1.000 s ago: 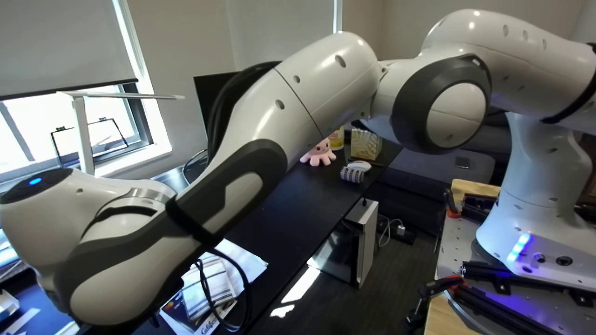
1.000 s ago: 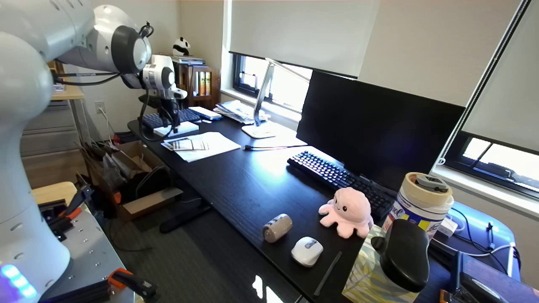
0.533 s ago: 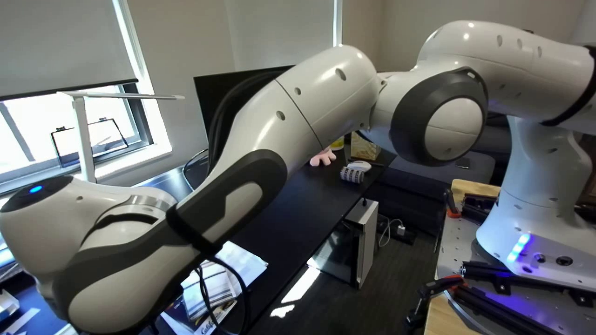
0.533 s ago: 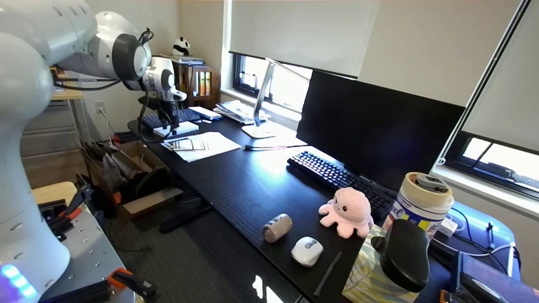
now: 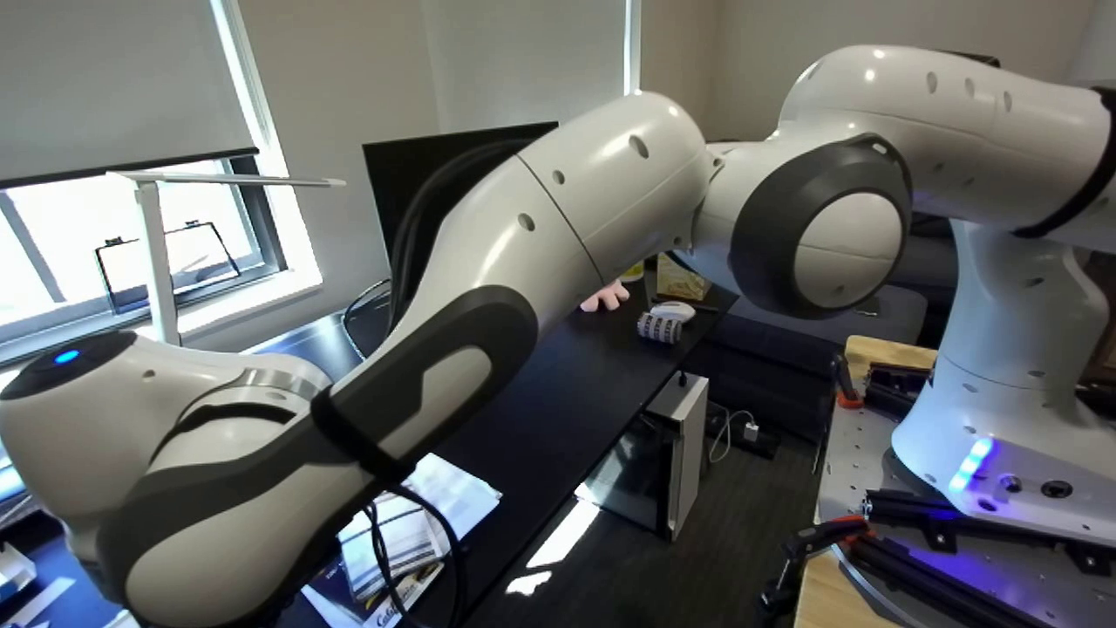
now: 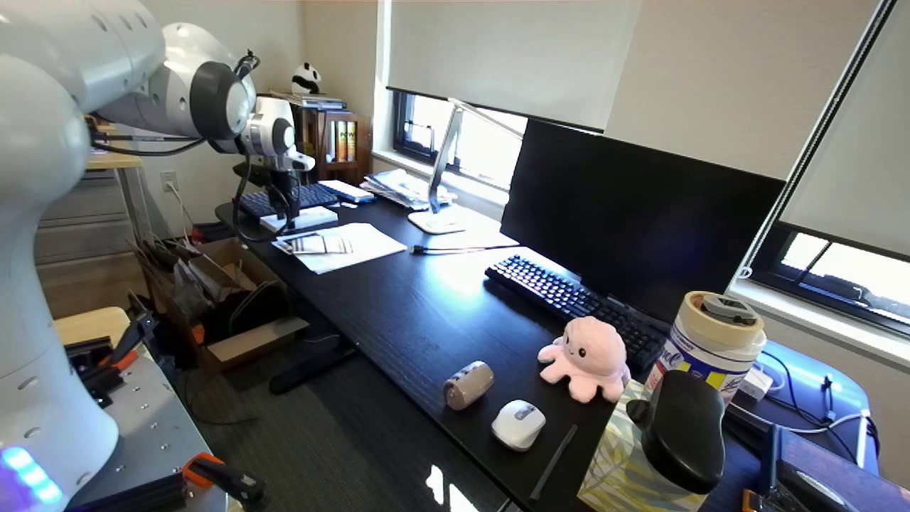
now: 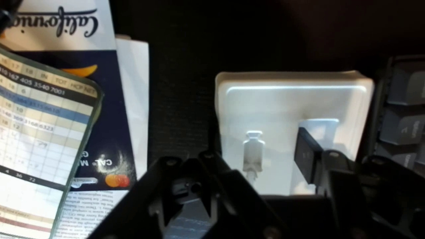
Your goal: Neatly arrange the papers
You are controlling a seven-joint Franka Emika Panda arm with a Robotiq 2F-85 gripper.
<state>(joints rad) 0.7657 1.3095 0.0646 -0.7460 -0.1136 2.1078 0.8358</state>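
The jaws of the gripper (image 7: pixel 258 146) have just drawn closer together and seem to grip the white box (image 7: pixel 279 126), so the papers (image 6: pixel 366 249), lying askew to its right and nearer in an exterior view, probably get squared only once it is moved.

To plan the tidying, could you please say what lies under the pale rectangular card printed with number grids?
Under the card, partly showing: a glossy navy-and-white booklet and white printed paper; covered parts cannot be seen.
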